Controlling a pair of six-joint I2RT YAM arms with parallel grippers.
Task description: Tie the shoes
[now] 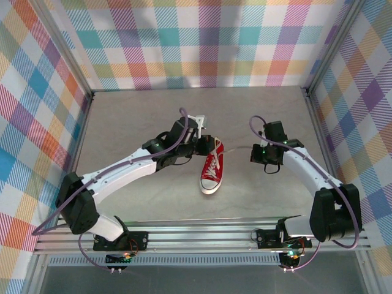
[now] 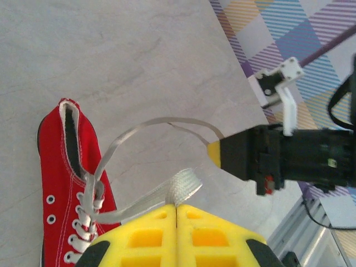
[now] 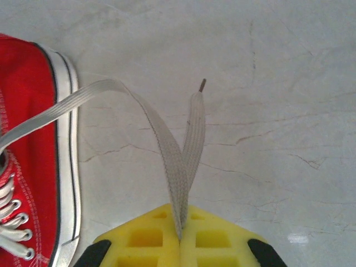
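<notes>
The red sneaker (image 1: 212, 168) lies in the middle of the table, white toe cap toward the arms and heel away. My left gripper (image 1: 204, 147) sits at the heel's left side. In the left wrist view its yellow jaws (image 2: 177, 207) are shut on a fold of one white lace (image 2: 181, 186) that runs down to the eyelets of the sneaker (image 2: 58, 178). My right gripper (image 1: 253, 150) is to the right of the sneaker. Its jaws (image 3: 181, 238) are shut on a doubled stretch of the other lace (image 3: 167, 150), whose tip (image 3: 203, 83) sticks up free in the air just beyond the jaws.
The grey table (image 1: 141, 116) is bounded by plaid walls on three sides and by an aluminium rail (image 1: 202, 236) at the near edge. In the left wrist view the right gripper (image 2: 216, 154) holds its lace close by, up and to the right.
</notes>
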